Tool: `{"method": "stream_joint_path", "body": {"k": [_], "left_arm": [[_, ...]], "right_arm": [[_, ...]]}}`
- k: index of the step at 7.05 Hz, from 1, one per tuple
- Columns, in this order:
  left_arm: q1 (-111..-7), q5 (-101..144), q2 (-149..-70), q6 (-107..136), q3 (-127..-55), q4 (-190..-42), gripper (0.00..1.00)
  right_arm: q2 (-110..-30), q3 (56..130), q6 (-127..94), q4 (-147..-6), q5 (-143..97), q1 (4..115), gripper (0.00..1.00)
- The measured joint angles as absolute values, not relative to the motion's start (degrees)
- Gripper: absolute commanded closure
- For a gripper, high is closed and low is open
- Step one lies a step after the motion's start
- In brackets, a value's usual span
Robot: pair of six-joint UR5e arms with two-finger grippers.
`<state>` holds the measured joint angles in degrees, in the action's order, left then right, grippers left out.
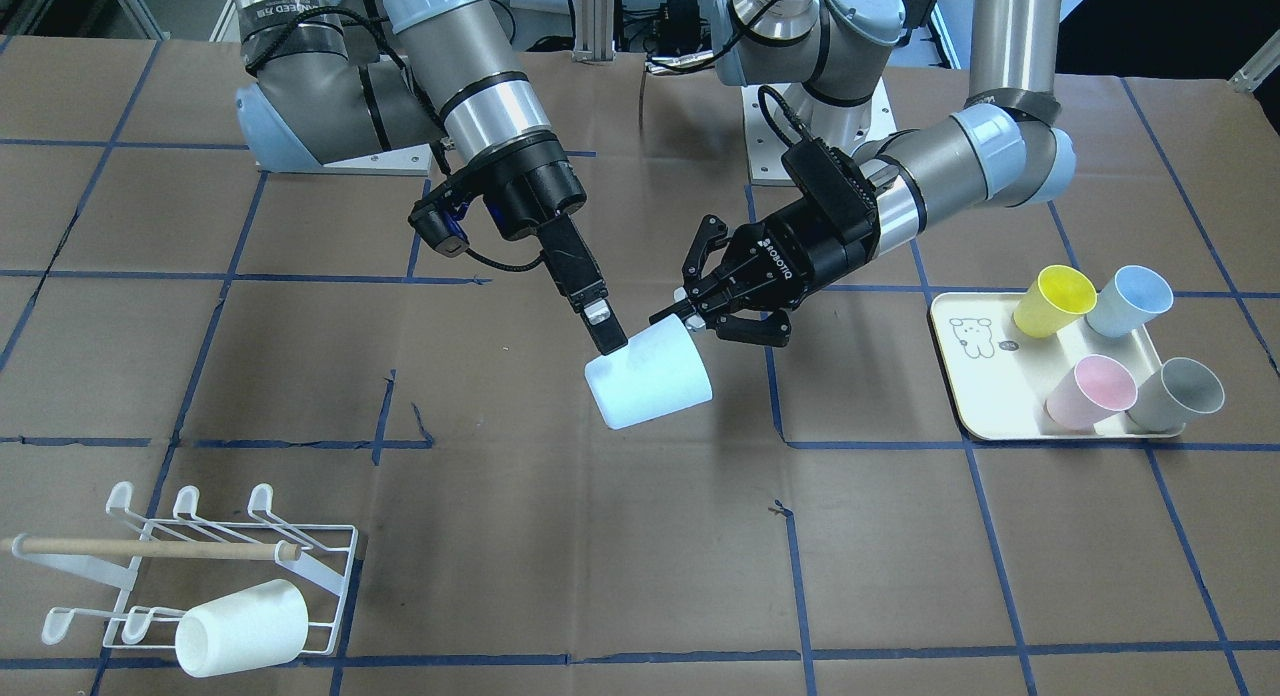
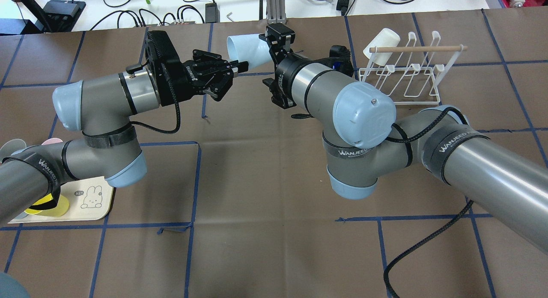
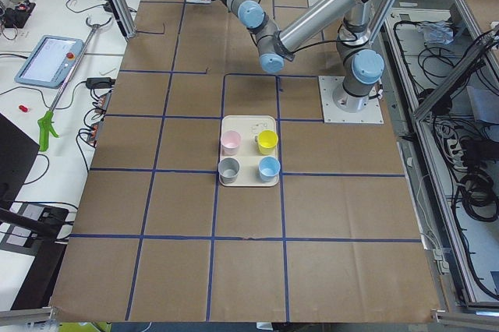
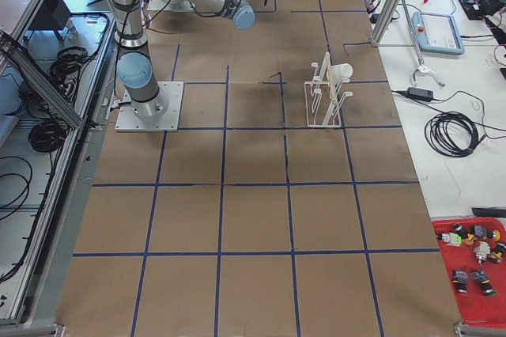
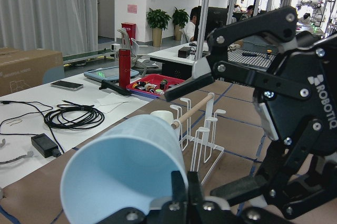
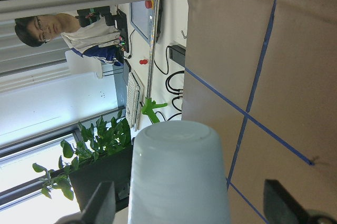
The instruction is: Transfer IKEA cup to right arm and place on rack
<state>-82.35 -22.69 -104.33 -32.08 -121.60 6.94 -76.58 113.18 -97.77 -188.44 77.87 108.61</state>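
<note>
**Left jaws pinched on the cup's rim, right jaws spread around it**

The left jaws, on the left arm (image 1: 950, 151) at the right of the front-facing frame, are clenched on the rim of a pale blue tapered plastic cup (image 1: 650, 379). The right jaws, on the right arm (image 1: 480, 76) at the upper left, are spread wide. In the right wrist view their fingers (image 6: 101, 208) stand either side of the cup, with a gap at each.

The cup hangs in the air above the brown paper-covered bench (image 1: 900, 576), at the centre of the frame. It lies nearly on its side, with its open mouth toward the left jaws and its closed, rounded base toward the lower left. Its wall is smooth, plain and matte, and widens evenly from base to rim.

The low white wire rack (image 1: 250, 549) with a pale wooden dowel sits at the lower left of the frame, well apart from the cup. A white cup (image 1: 240, 626) rests among its lower row of prongs.
</note>
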Motion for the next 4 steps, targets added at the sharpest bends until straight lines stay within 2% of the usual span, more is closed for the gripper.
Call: {"method": "stream_joint_path", "body": {"k": [4], "left_arm": [[-82.35,-22.41,-104.24,-32.00,-121.56,6.94,0.96]], "right_arm": [[-73.29,110.13,-96.91,-188.67,76.89,108.64,0.00]]}}
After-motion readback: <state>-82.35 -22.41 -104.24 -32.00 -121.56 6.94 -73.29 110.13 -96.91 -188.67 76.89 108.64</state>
